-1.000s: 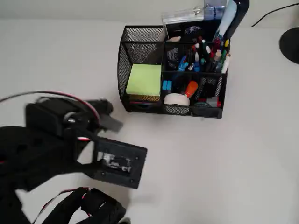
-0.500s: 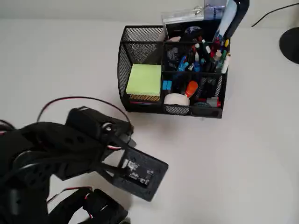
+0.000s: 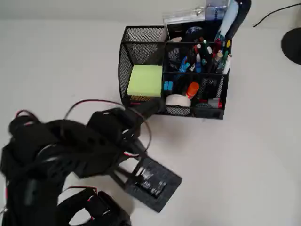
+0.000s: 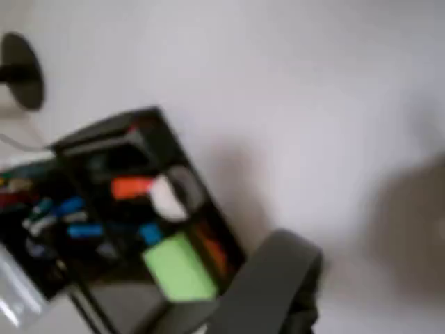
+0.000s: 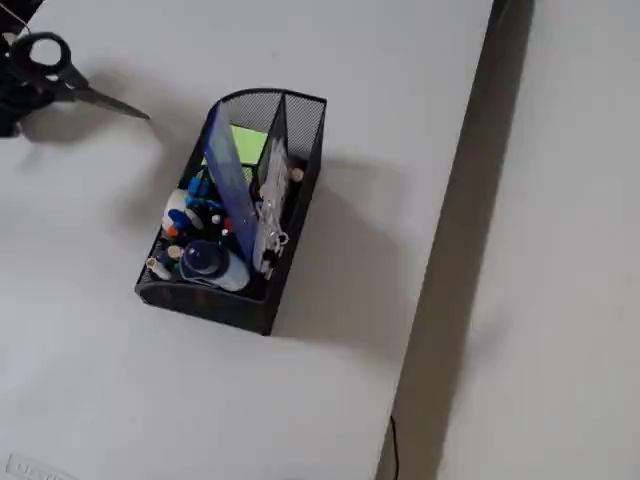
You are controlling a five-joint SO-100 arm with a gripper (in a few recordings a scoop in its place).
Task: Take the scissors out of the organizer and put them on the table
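Seemingly the scissors (image 5: 55, 72) were held clear of the organizer (image 5: 290, 215) above the table (image 5: 360, 90), jaw state undeterminable; a tilted release risked skidding.

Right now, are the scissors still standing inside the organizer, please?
No, in the fixed view the scissors are outside the organizer, at the picture's upper left.

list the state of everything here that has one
scissors: out of the organizer, blades shut, tips pointing toward it
organizer: upright on the table, compartments loaded
sticky notes: stacked flat in the compartment by the curved end
tape roll: sitting in a front compartment
pens: standing in a middle compartment
gripper: at the scissors' handles, jaws too dark to read
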